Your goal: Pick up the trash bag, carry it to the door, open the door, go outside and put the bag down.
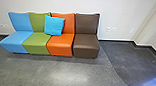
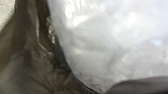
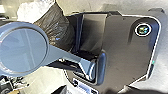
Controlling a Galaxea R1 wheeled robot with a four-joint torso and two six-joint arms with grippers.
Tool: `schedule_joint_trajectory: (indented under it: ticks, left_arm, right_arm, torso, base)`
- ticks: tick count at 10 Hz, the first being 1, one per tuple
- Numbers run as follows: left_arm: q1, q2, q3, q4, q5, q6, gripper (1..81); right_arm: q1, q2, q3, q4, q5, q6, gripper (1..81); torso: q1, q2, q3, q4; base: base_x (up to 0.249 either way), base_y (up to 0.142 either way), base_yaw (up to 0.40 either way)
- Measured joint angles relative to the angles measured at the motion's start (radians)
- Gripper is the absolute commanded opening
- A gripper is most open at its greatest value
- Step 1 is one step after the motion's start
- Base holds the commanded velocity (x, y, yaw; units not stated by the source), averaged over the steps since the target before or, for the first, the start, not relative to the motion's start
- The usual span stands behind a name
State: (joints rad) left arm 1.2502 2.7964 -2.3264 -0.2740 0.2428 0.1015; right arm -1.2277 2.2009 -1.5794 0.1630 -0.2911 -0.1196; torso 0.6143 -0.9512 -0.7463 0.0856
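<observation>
Dark, thin, crinkled plastic of the trash bag (image 2: 30,67) lies very close to the camera in the left wrist view, right beside a large crumpled white part (image 2: 105,32). In the right wrist view the same dark bag (image 3: 60,27) hangs or rests beside the robot's base, with white material (image 3: 32,10) against it. How the bag is held cannot be made out.
A row of blue, green, orange and brown seats (image 1: 86,46) stands against the white wall (image 1: 125,12), with a blue cushion (image 1: 54,25) on it. Grey floor (image 1: 43,69) stretches in front, and the wall angles forward at the right.
</observation>
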Motion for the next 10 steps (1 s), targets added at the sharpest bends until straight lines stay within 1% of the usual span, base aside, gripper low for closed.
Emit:
schedule_joint_trajectory:
  ticks: [3,4,5,6,7,8,10]
  left_arm:
    - [0.05,0.058,-0.062,0.0,-0.008,0.037,1.0]
    - [0.061,0.077,-0.099,0.0,-0.009,0.056,1.0]
    - [0.072,0.093,-0.135,0.0,-0.016,0.068,1.0]
    - [0.091,0.107,-0.163,0.0,-0.017,0.083,1.0]
    - [0.116,0.12,-0.171,0.0,-0.024,0.09,1.0]
    - [0.129,0.129,-0.17,0.0,-0.026,0.101,1.0]
    - [0.124,0.127,-0.172,0.0,-0.031,0.104,1.0]
  right_arm:
    - [-0.027,0.018,-0.039,0.0,0.003,0.0,81.1]
    - [-0.034,0.038,-0.065,0.0,0.014,-0.003,81.1]
    - [-0.047,0.058,-0.089,0.0,0.021,-0.004,81.1]
    - [-0.064,0.076,-0.117,0.0,0.027,-0.007,81.1]
    - [-0.074,0.096,-0.151,0.0,0.035,-0.009,81.1]
    - [-0.078,0.12,-0.181,0.0,0.041,-0.011,81.1]
    - [-0.106,0.177,-0.224,0.0,0.053,-0.013,81.1]
  torso:
    - [-0.068,0.104,0.014,0.0]
    - [-0.092,0.141,0.015,0.0]
    - [-0.114,0.175,0.016,0.0]
    - [-0.131,0.203,0.026,0.0]
    - [-0.148,0.228,0.048,0.0]
    - [-0.168,0.259,0.081,0.0]
    - [-0.214,0.328,0.151,0.0]
  base:
    - [0.0,0.0,0.0]
    - [0.0,0.0,0.0]
    - [0.0,0.0,0.0]
    - [0.0,0.0,0.0]
    - [0.0,0.0,0.0]
    - [0.0,0.0,0.0]
    - [0.0,0.0,0.0]
